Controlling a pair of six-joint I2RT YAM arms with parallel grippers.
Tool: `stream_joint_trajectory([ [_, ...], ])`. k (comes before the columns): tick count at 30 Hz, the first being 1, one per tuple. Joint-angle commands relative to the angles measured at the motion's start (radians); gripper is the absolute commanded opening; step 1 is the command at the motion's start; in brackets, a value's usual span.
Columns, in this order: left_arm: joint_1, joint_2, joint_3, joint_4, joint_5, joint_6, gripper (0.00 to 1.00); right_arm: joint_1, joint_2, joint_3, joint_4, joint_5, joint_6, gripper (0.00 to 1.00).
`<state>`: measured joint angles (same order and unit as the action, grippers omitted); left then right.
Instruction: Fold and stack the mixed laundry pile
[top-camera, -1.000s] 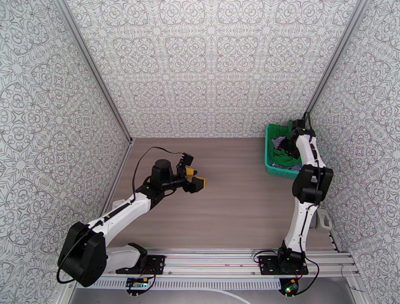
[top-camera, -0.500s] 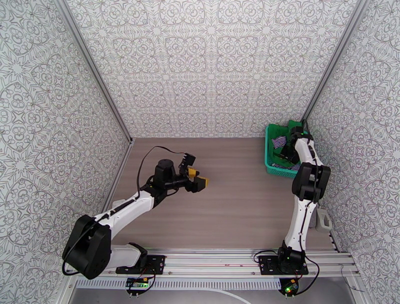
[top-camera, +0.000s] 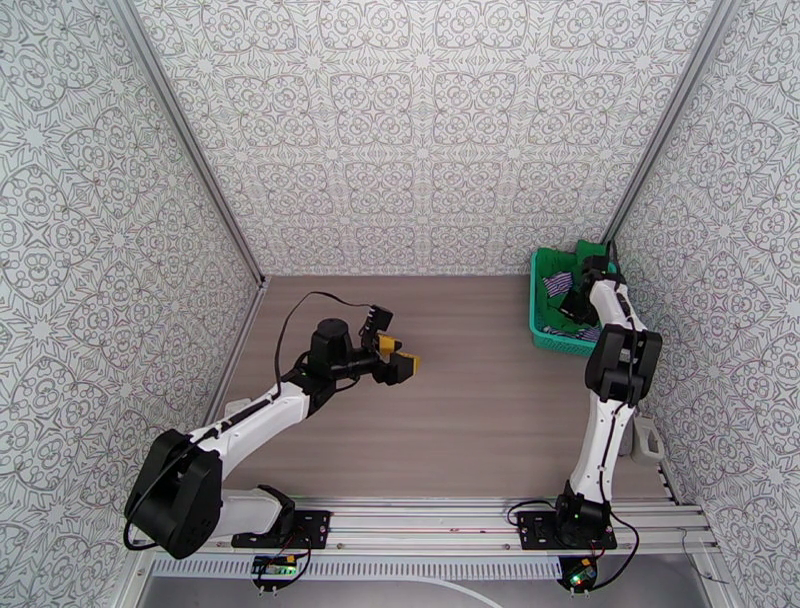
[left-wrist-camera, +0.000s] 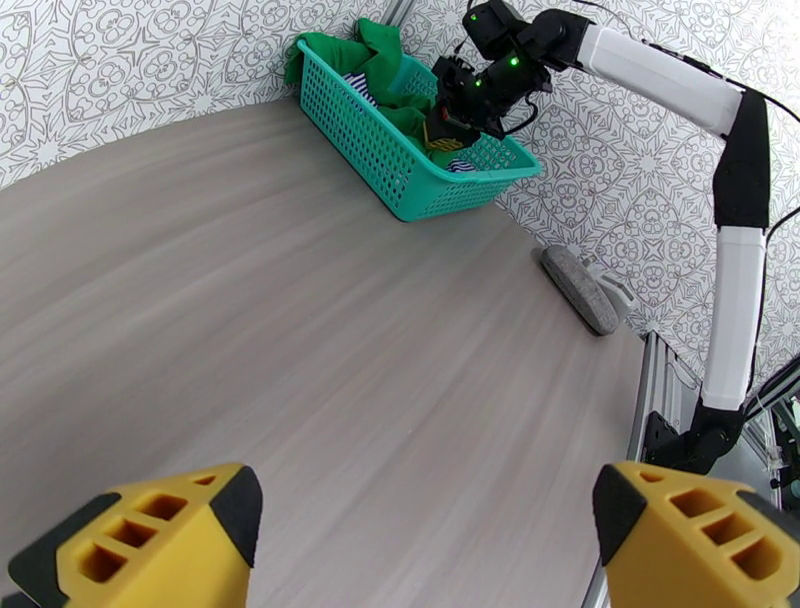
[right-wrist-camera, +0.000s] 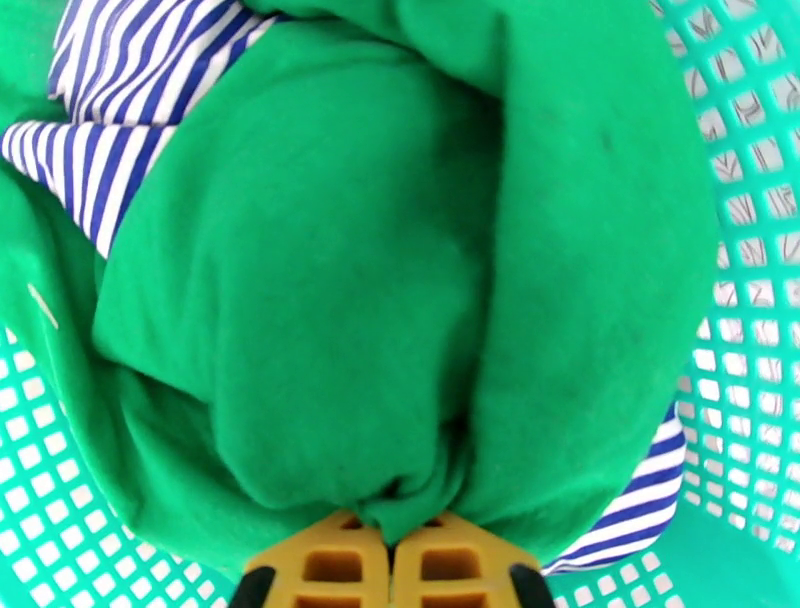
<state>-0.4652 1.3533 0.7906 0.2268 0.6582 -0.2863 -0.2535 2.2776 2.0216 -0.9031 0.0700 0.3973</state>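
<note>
At the far right corner of the wooden table (top-camera: 480, 420) sits the teal basket (top-camera: 558, 346), and in it the green T-shirt (right-wrist-camera: 330, 300) lies bundled over the striped top (right-wrist-camera: 100, 90). The right gripper (right-wrist-camera: 390, 565) pinches a fold of green cloth. Best to lift slowly and straight up, so the striped one isn't dragged along. The left gripper (left-wrist-camera: 420, 540) hovers spread wide over the table

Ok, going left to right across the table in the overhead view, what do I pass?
Left hand → teal mesh basket, where the right hand pinches the green T-shirt → grey oblong object.
</note>
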Motion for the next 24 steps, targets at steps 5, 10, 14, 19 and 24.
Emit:
stream_joint_trajectory([
  [5, -0.013, 0.015, -0.016, 0.041, -0.003, -0.015, 0.94, 0.006, -0.326, -0.174, 0.122, 0.027, 0.018, 0.00],
  [10, -0.013, 0.024, -0.016, 0.061, -0.001, -0.026, 0.94, 0.017, -0.523, -0.321, 0.186, 0.034, 0.024, 0.00],
  [14, -0.014, 0.030, -0.017, 0.075, 0.013, -0.036, 0.94, 0.019, -0.642, -0.365, 0.213, 0.052, 0.022, 0.00],
  [19, -0.018, 0.052, -0.014, 0.109, 0.028, -0.058, 0.94, 0.019, -0.698, -0.302, 0.249, 0.031, 0.039, 0.00],
  [24, -0.025, 0.069, -0.014, 0.157, 0.038, -0.093, 0.94, 0.026, -0.706, -0.234, 0.316, -0.036, 0.081, 0.00],
])
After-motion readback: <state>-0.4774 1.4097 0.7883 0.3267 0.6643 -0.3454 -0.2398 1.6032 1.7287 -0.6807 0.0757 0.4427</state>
